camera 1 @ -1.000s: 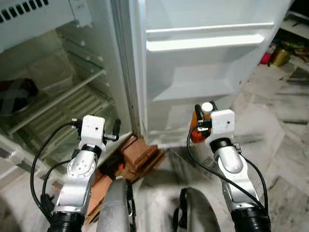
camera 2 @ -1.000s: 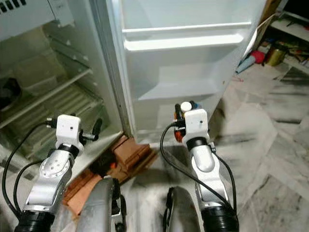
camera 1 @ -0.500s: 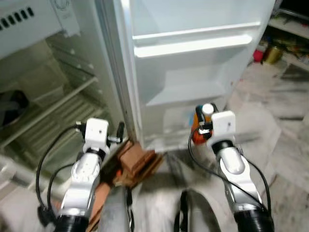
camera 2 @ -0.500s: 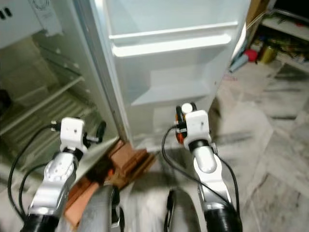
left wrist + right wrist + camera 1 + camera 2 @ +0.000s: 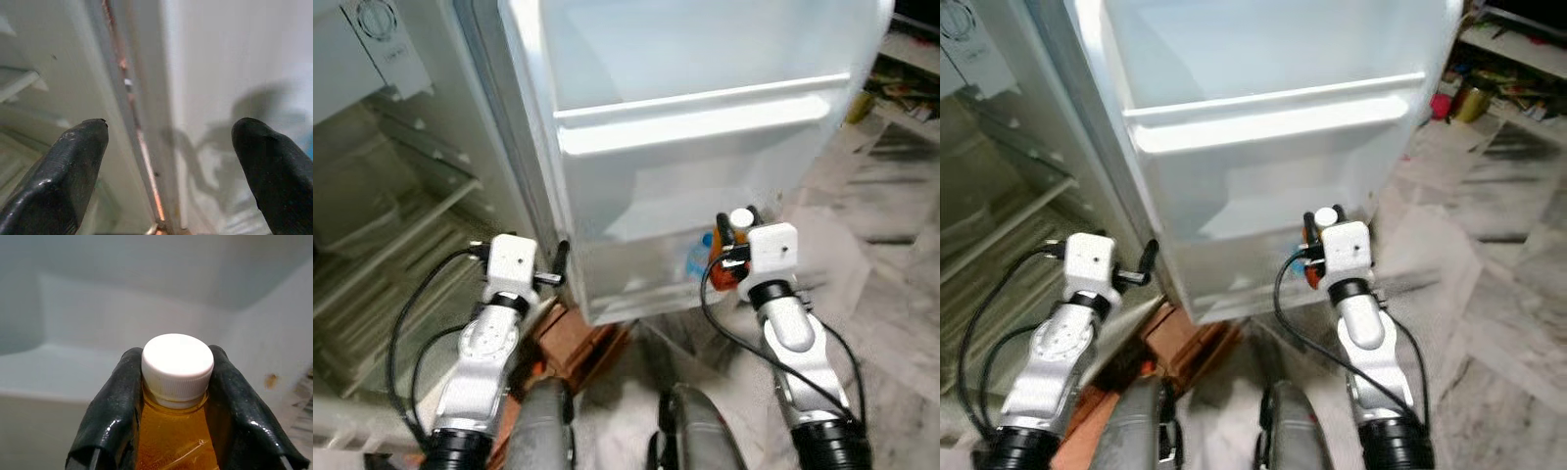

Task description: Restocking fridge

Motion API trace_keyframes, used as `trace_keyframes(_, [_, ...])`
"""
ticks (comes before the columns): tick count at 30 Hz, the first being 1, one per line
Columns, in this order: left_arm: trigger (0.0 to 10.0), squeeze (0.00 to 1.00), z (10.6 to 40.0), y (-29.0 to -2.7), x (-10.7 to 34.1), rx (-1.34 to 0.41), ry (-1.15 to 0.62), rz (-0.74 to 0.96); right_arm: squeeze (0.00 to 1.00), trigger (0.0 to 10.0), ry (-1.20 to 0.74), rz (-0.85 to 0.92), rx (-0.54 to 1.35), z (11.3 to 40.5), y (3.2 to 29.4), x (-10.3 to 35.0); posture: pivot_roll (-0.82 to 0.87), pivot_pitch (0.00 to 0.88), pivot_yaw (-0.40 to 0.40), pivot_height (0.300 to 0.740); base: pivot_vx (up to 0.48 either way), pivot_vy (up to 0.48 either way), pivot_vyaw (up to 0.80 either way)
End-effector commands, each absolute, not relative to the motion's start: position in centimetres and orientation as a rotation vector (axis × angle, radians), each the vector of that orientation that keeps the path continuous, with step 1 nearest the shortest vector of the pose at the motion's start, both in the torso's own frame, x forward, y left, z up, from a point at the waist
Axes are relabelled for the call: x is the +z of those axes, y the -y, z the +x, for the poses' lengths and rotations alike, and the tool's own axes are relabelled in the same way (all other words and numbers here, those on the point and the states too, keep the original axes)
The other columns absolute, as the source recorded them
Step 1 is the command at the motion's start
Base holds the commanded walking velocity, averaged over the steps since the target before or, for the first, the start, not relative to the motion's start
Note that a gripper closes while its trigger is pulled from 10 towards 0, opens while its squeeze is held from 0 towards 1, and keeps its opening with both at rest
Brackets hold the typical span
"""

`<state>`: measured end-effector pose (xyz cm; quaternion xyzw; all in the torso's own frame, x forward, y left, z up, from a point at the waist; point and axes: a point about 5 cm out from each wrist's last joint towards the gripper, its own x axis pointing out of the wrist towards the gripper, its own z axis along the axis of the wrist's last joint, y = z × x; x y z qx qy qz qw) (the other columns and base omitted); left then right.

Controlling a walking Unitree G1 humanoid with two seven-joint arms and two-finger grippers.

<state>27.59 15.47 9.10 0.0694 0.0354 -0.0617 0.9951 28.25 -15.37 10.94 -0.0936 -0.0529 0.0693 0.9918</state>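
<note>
Both arms are of silver metal with rounded joint housings and black cuffs low down. Each wrist carries a white box-shaped camera block. Black cables loop along each arm. The left end effector (image 5: 171, 161) and right end effector (image 5: 177, 396) have thick black fingers.

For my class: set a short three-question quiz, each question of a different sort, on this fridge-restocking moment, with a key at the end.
1. True or false: the right gripper holds an orange bottle with a white cap.
2. Multiple choice: what lies ahead between the left gripper's open fingers? A) a bottle B) the hinge edge where the fridge door meets the cabinet C) a person's hand
3. Fill in: under the fridge's front corner, on the floor, lie reddish ____.

Key: 1 true; 2 B; 3 bricks
</note>
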Motion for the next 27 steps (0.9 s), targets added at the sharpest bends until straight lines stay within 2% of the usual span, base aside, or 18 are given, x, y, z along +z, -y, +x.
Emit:
trace_keyframes(1, [10.0, 0.0, 27.3, -16.0, 8.7, -0.098, -0.088, 0.141, 0.0, 10.0, 0.124, -0.176, 0.178, 28.2, 14.5, 11.2, 0.02, 0.149, -0.009, 0.663, 0.0, 0.0, 0.0])
trace_keyframes(7, [10.0, 0.0, 27.1, -16.3, 8.8, -0.064, -0.093, 0.169, 0.0, 10.0, 0.109, -0.131, 0.255, 27.8, 13.6, 10.9, 0.02, 0.152, -0.007, 0.663, 0.0, 0.0, 0.0])
trace_keyframes(9, [10.0, 0.0, 26.5, -17.6, 8.5, -0.033, -0.111, 0.181, 0.0, 10.0, 0.105, -0.13, 0.252, 27.9, 13.5, 10.8, 0.03, 0.152, -0.007, 0.663, 0.0, 0.0, 0.0])
trace_keyframes(12, [10.0, 0.0, 25.8, -18.8, 8.1, -0.012, -0.132, 0.192, 0.0, 10.0, 0.1, -0.125, 0.248, 27.9, 13.5, 10.7, 0.04, 0.155, -0.009, 0.644, 0.0, 0.0, 0.0])
trace_keyframes(16, [10.0, 0.0, 25.8, -18.9, 8.2, -0.01, -0.13, 0.199, 0.0, 10.0, 0.096, -0.123, 0.259, 28.1, 13.4, 10.6, 0.05, 0.155, -0.012, 0.609, 0.0, 0.0, 0.0])
trace_keyframes(24, [10.0, 0.0, 25.9, -18.7, 8.4, -0.007, -0.121, 0.2, 0.0, 10.0, 0.104, -0.119, 0.271, 28.3, 13.2, 10.8, 0.05, 0.155, -0.013, 0.57, 0.0, 0.0, 0.0])
trace_keyframes(27, [10.0, 0.0, 25.9, -18.7, 8.4, -0.007, -0.12, 0.2, 0.0, 10.0, 0.106, -0.114, 0.278, 28.3, 13.1, 10.7, 0.05, 0.154, -0.012, 0.57, 0.0, 0.0, 0.0])
